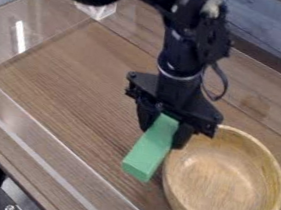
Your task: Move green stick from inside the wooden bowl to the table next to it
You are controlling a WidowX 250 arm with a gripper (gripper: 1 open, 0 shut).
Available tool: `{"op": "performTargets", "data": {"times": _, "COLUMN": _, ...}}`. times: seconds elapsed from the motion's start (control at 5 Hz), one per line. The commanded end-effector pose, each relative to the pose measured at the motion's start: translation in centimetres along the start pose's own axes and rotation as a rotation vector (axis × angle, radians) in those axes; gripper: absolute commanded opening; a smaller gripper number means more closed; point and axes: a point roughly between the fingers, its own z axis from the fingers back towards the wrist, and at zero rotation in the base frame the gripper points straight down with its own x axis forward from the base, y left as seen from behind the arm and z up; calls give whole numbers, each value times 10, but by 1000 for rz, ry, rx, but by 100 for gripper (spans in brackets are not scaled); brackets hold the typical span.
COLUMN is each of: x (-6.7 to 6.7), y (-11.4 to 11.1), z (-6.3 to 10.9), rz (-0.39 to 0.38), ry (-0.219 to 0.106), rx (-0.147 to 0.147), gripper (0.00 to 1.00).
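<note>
My black gripper (168, 125) hangs over the table (67, 75), just left of the wooden bowl (225, 182), and its fingers are shut on the upper end of the green stick (149, 151). The stick slants down and to the left, outside the bowl's rim. Its lower end is at or just above the boards; I cannot tell whether it touches. Nothing lies in the bowl.
Low clear acrylic walls (43, 136) edge the table along the front and left. A small clear stand (93, 3) sits at the back left. The bowl is close to the front right corner. Bare wood stretches to the left of the stick.
</note>
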Motion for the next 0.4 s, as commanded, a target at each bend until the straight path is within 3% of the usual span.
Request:
{"op": "performTargets", "data": {"times": 0.0, "x": 14, "y": -1, "z": 17, "rz": 95, "ry": -52, "rx": 1, "gripper": 0}}
{"op": "performTargets", "data": {"times": 0.2, "x": 17, "y": -1, "z": 21, "rz": 182, "ry": -48, "rx": 14, "gripper": 0}}
